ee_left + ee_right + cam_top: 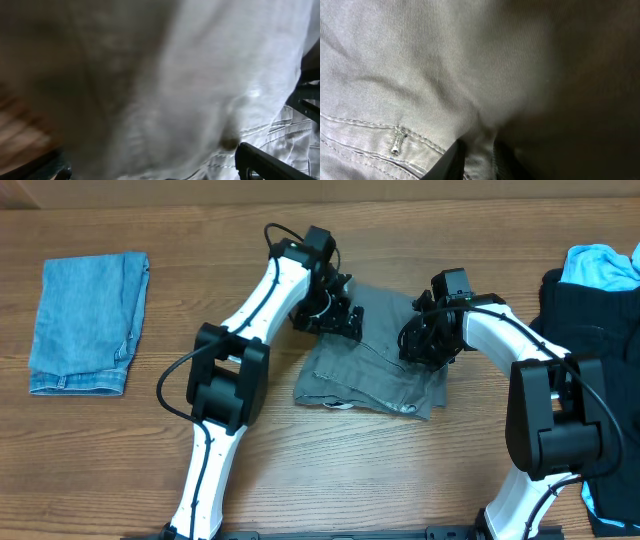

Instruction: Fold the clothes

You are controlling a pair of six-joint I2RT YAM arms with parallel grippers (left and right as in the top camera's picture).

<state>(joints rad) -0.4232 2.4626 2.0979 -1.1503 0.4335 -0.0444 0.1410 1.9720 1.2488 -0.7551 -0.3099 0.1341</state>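
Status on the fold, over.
Left hand open at left edge of grey cotton shorts. Right hand shut on their right side. Folded blue denim garment apart, far left.

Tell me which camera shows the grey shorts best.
The overhead view: it alone shows the whole outline of the grey shorts. The left wrist view gives only blurred pale cloth up close, and the right wrist view only a patch of fabric with stitching.

Garments: 4 total.
- 1 pr of grey cotton shorts [375,375].
- 1 folded blue denim garment [88,320], well left of the shorts.
- 1 black fabric garment [585,310], right of the shorts.
- 1 light-blue cloth [603,265], right of the shorts & further back.

White-and-black robot arms: 2. The left arm [262,295] & right arm [495,330] both reach over the shorts.

Brown wooden table [130,450]: 1, under the shorts.
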